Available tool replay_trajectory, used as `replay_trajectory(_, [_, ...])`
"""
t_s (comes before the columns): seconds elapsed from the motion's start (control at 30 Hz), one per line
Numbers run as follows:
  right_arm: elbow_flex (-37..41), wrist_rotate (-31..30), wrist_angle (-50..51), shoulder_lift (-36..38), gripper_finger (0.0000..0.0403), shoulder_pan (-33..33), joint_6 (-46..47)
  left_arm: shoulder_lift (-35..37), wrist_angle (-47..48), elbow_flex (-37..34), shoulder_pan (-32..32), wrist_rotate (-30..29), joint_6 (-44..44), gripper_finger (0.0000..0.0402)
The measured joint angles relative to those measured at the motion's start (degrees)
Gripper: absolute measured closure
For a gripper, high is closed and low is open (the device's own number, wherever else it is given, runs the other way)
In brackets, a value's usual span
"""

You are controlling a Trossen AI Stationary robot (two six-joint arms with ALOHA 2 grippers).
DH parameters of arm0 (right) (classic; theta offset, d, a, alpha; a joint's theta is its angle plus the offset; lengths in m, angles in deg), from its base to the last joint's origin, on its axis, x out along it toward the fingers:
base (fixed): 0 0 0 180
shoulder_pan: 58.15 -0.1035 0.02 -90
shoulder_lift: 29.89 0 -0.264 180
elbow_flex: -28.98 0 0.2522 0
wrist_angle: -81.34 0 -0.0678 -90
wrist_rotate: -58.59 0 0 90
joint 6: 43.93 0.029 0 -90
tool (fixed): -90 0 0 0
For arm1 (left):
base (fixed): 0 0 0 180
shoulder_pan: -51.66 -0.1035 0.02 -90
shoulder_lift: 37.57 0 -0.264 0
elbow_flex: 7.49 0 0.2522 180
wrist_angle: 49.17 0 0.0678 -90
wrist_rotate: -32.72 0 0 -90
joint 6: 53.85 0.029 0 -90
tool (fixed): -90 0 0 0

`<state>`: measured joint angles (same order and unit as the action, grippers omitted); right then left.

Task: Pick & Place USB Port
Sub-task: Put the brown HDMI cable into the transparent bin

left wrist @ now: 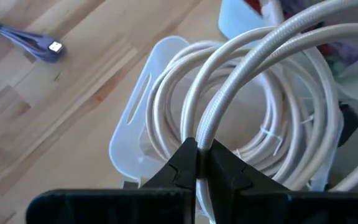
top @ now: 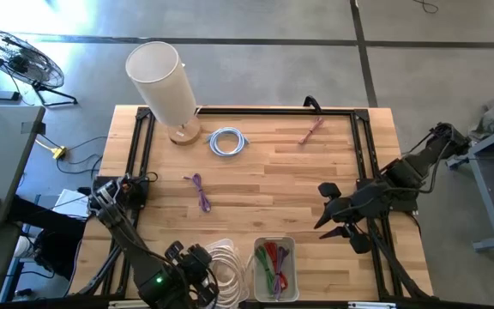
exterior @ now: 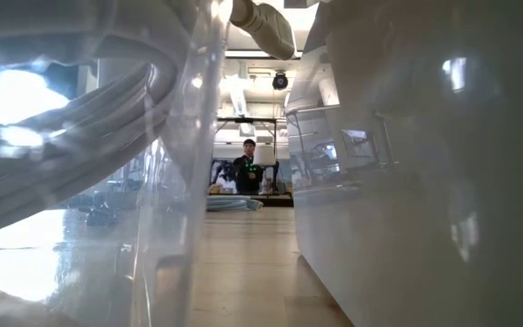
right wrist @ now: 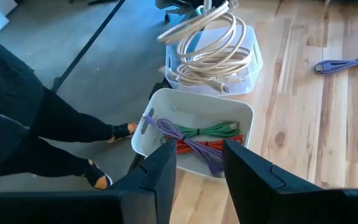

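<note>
I saw the left end effector point(left wrist: 197, 163) clamped on a strand of the white cable point(left wrist: 241, 81), over the clear bin point(left wrist: 135, 124) at the tabletop's point(top: 264, 176) near edge. The right end effector point(right wrist: 199, 163) hung near the right edge, fingers apart, holding nothing. A purple cable point(top: 200, 190) lay left of centre, a blue coil point(top: 228, 142) farther back.

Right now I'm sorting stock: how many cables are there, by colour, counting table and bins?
Purple cables: 2, one on the table, one in the bin
White cables: 1 bundle, held by the left gripper
Light blue cables: 1
Pink cables: 1
Green cables: 1
Red cables: 1
Total: 7
</note>
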<state>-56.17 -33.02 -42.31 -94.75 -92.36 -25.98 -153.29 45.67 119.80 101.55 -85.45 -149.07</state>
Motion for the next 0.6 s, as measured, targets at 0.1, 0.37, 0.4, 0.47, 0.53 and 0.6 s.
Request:
replay_trajectory(0.1, [0.00, -0.42, -0.02, 0.00, 0.0281, -0.88, 0.43, -1.19, 0.11, 0.02, -0.02, 0.45, 0.46, 0.0394])
replay_trajectory(0.37, [0.00, -2.97, -0.74, 0.00, 0.0281, -2.99, 2.57, -3.26, 0.25, 0.00, -0.70, -0.76, 1.89, 0.0392])
replay_trajectory(0.4, [0.00, -2.97, -0.76, 0.00, 0.0281, -3.04, 2.77, -3.26, -0.08, 0.00, -0.88, -1.32, 2.46, 0.0393])
replay_trajectory(0.47, [0.00, -2.97, -0.81, 0.00, 0.0281, -3.03, 2.84, -3.26, -1.07, 0.01, -1.42, -3.32, 3.40, 0.0394])
replay_trajectory(0.53, [0.00, -3.00, -0.83, 0.00, 0.0281, -3.02, 2.87, -3.26, -1.80, 0.01, -2.03, -3.96, 4.47, 0.0394])
replay_trajectory(0.6, [0.00, -3.28, -0.84, 0.00, 0.0281, -3.02, 3.08, -3.19, -2.34, 0.02, -2.77, -3.92, 5.35, 0.0394])
